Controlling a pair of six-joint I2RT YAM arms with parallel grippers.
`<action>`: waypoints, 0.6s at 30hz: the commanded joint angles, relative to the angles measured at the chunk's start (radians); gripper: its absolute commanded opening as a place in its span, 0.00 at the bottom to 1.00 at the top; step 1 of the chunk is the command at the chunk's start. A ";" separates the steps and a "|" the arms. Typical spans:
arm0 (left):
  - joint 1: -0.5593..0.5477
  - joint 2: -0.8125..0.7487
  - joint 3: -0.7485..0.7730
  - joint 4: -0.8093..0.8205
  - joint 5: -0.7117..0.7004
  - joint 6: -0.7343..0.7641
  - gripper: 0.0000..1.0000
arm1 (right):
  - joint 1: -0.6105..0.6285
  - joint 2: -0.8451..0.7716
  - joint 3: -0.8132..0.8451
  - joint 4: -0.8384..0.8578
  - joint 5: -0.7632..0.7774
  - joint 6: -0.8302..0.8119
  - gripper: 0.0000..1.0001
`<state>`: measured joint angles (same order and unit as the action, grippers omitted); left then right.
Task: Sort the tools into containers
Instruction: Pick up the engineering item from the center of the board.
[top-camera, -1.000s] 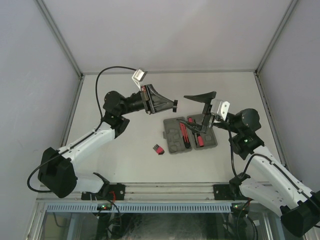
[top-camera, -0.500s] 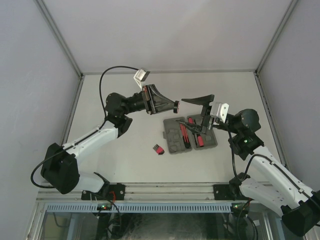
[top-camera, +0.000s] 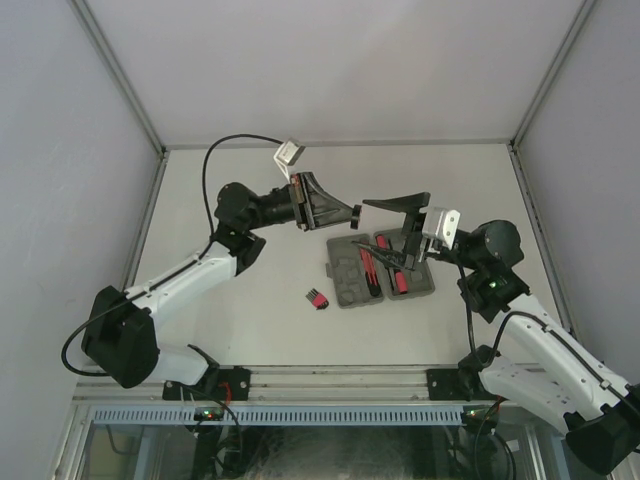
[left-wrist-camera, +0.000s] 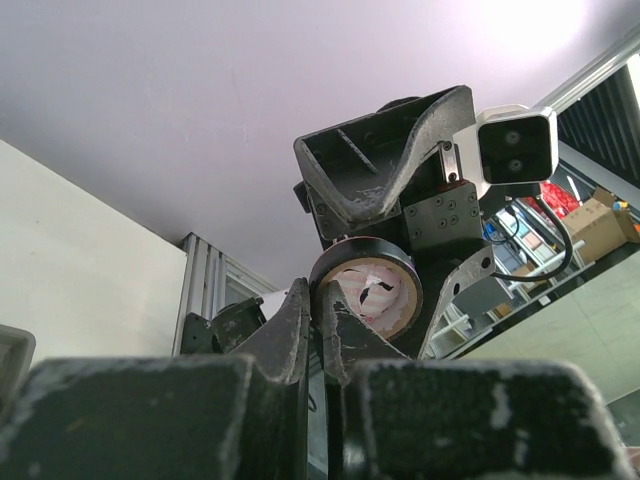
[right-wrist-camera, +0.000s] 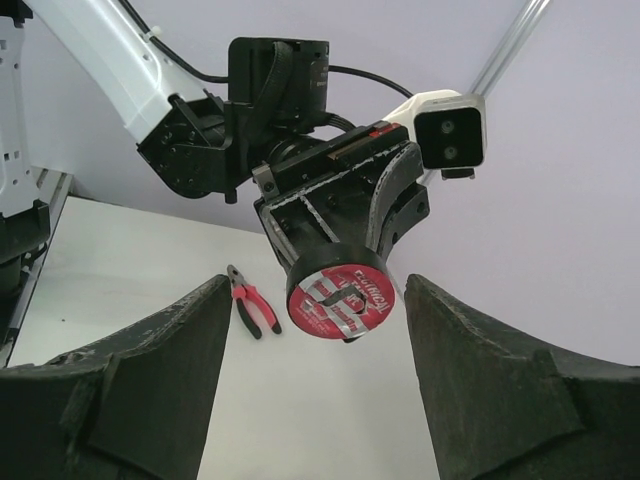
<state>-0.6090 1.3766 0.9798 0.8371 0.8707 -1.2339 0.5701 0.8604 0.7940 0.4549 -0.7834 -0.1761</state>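
My left pincer (top-camera: 345, 212) is clamped on the little black ring (right-wrist-camera: 340, 292), midair. My right pincer (top-camera: 370, 222) is spread wide just right of the ring, whose flat face points into that gap.

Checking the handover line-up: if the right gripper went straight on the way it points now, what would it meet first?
Most likely the tape roll, held out by the left gripper and framed by the open fingers of the right gripper. Depth is unclear, but nothing shows nearer.
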 joint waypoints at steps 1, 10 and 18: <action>-0.012 -0.022 0.017 0.001 0.000 0.037 0.00 | 0.009 -0.004 0.050 0.032 0.010 -0.005 0.68; -0.020 -0.019 0.029 -0.024 0.002 0.054 0.00 | 0.014 0.002 0.059 -0.011 0.029 -0.033 0.61; -0.021 -0.023 0.031 -0.024 0.001 0.053 0.00 | 0.016 0.000 0.058 -0.087 0.055 -0.095 0.63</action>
<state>-0.6216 1.3766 0.9798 0.7975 0.8711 -1.2076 0.5785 0.8650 0.8127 0.4038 -0.7521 -0.2234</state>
